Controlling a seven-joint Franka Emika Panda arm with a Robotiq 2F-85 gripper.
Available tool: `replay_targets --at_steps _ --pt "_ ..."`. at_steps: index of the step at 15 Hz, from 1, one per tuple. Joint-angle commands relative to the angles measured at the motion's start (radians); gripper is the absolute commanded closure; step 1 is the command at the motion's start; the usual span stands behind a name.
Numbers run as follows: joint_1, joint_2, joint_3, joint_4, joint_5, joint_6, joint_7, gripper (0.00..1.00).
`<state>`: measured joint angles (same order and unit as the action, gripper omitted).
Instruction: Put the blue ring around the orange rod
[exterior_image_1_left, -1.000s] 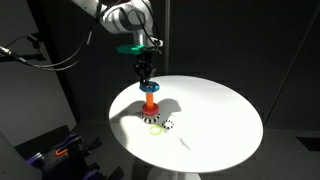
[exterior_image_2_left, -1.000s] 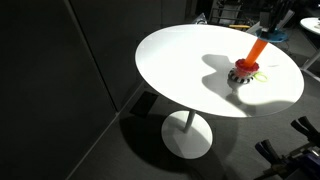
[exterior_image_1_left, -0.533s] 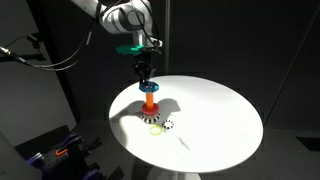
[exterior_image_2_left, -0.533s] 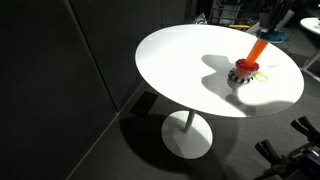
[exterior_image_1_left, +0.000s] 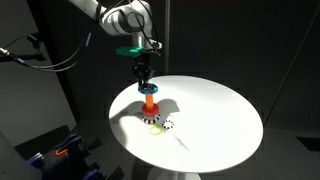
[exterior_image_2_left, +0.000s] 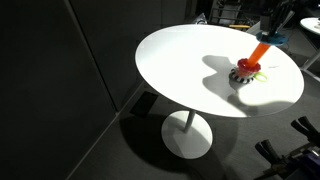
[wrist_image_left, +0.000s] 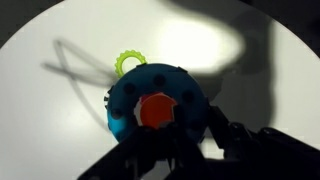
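Note:
The blue ring (wrist_image_left: 150, 85) is held in my gripper (wrist_image_left: 185, 135), level over the orange rod. The rod's orange top (wrist_image_left: 156, 110) shows through the ring's central hole. In both exterior views the gripper (exterior_image_1_left: 145, 74) (exterior_image_2_left: 276, 24) hangs straight above the upright orange rod (exterior_image_1_left: 150, 100) (exterior_image_2_left: 257, 52). The blue ring (exterior_image_1_left: 148, 88) (exterior_image_2_left: 272, 39) sits at the rod's top end. I cannot tell how far the rod reaches into the hole. The gripper is shut on the ring's edge.
A yellowish-green ring (wrist_image_left: 130, 63) (exterior_image_1_left: 152, 128) and a black-and-white ring (exterior_image_1_left: 167, 125) (exterior_image_2_left: 243, 72) lie by the rod's base on the round white table (exterior_image_1_left: 215, 115) (exterior_image_2_left: 185, 60). Dark surroundings and cables lie beyond the table edge.

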<state>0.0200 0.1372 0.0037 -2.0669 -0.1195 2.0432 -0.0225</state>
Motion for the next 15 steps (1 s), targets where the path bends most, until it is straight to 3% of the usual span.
replay_targets --at_steps 1,5,7,9,13,15 --pt "0.001 -0.012 -0.003 -0.013 -0.026 0.01 0.028 0.9" --pt "0.0 -0.01 -0.004 -0.015 -0.028 0.016 0.029 0.86" --pt "0.0 -0.011 -0.005 -0.016 -0.03 0.021 0.03 0.42" --pt "0.0 -0.011 -0.006 -0.017 -0.032 0.023 0.03 0.37" --pt "-0.002 -0.01 -0.007 -0.016 -0.028 0.023 0.027 0.07" --pt "-0.004 -0.012 -0.007 -0.017 -0.015 0.014 0.013 0.0"
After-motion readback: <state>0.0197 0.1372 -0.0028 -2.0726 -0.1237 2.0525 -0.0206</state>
